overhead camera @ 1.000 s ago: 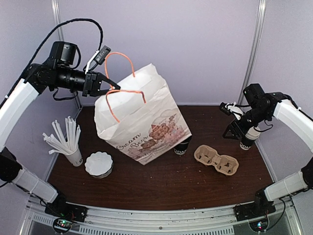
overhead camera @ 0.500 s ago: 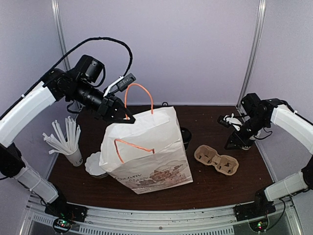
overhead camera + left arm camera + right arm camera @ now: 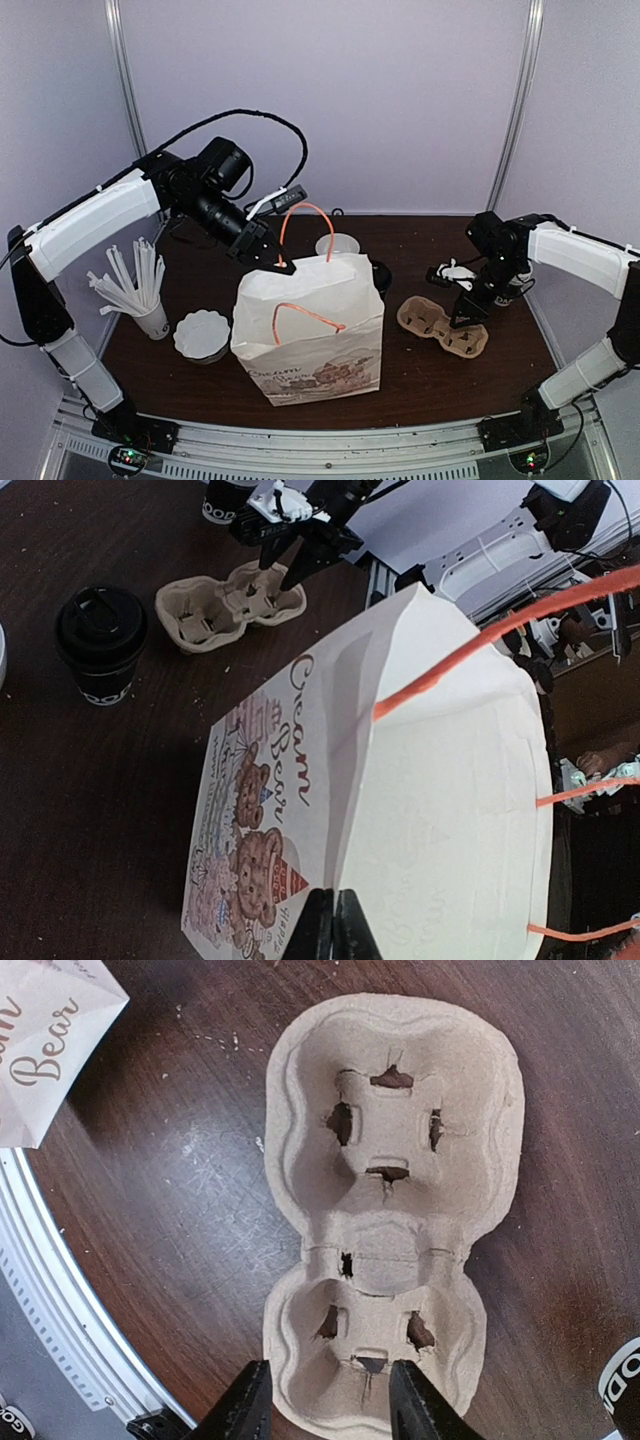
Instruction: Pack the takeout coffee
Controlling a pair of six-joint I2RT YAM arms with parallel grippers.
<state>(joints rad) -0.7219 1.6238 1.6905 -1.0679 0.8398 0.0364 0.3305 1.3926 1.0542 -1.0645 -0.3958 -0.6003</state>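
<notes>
Black-lidded, the takeout coffee [image 3: 100, 645] stands upright on the brown table [image 3: 60, 860], long axis vertical and lid up. It sits at upper left of the left wrist view, just beside the pulp carrier [image 3: 225, 605]. The top view hides most of it behind the white paper bag [image 3: 310, 330]. The left gripper [image 3: 334, 925] is clenched on the bag's top edge. The right gripper [image 3: 330, 1405] hangs spread over the carrier, grasping nothing.

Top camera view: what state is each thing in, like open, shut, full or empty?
paper bag, upright, top held by left gripper
left gripper, shut on the paper bag
right gripper, open above the cup carrier
cup carrier, empty
takeout coffee, upright, lidded, outside the paper bag
</notes>
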